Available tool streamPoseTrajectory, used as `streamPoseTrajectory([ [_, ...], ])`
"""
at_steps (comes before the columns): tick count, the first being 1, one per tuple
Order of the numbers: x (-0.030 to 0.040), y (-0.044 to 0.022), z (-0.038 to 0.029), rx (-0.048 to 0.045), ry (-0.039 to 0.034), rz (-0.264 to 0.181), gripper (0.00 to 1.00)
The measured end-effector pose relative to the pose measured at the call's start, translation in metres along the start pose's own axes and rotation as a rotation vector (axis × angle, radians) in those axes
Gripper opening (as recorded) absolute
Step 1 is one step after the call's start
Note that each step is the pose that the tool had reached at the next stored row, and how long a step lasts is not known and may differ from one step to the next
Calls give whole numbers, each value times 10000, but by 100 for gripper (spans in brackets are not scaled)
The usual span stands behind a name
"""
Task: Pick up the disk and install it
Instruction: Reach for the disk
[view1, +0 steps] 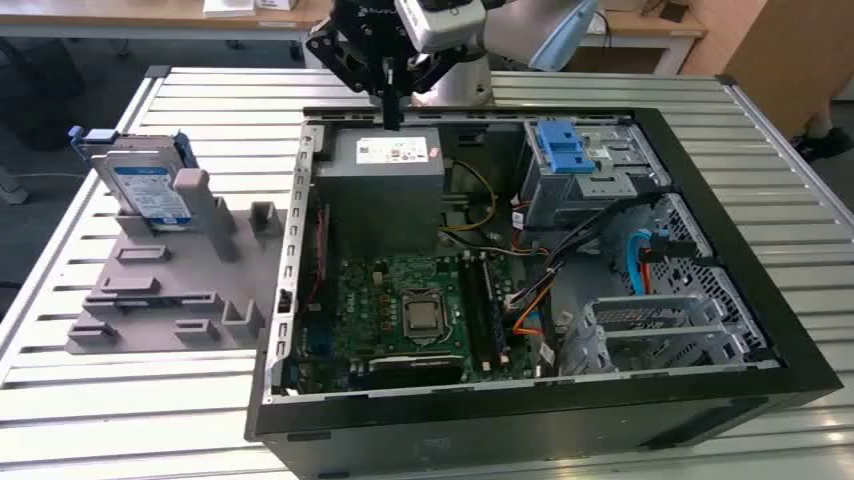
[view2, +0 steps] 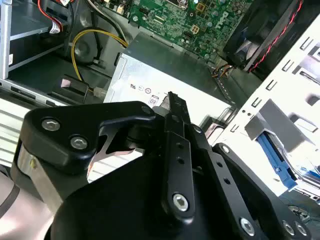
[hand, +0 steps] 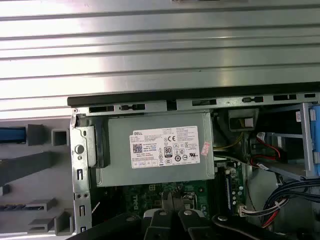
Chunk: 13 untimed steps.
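Observation:
The disk (view1: 147, 188), silver with a blue-and-white label and a blue carrier, stands upright in a grey holder (view1: 174, 290) on the exterior view's left, outside the computer case. Its blue carrier also shows edge-on in the first wrist view (hand: 12, 134). My gripper (view1: 390, 115) hangs at the case's far wall, above the grey power supply box (view1: 387, 160), well off to the right of the disk. Its black fingers (view2: 172, 102) are shut together with nothing between them. In the first wrist view the gripper (hand: 174, 200) sits over the green motherboard beside the box (hand: 157, 150).
The open black computer case (view1: 747, 240) lies on a slatted metal table (view1: 200, 100). Inside are the motherboard (view1: 414, 310), cables, and a grey drive cage with a blue latch (view1: 571, 150) at the far right. A second metal cage (view1: 667, 330) sits near the front right.

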<state>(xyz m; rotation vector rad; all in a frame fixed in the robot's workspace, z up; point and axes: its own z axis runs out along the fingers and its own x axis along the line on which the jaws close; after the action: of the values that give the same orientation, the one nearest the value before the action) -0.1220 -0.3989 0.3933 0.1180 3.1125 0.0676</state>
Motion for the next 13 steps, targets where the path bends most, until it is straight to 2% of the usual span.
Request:
streamPoseTrajectory([
  [13, 30, -2, -1, 0, 0, 0, 11],
])
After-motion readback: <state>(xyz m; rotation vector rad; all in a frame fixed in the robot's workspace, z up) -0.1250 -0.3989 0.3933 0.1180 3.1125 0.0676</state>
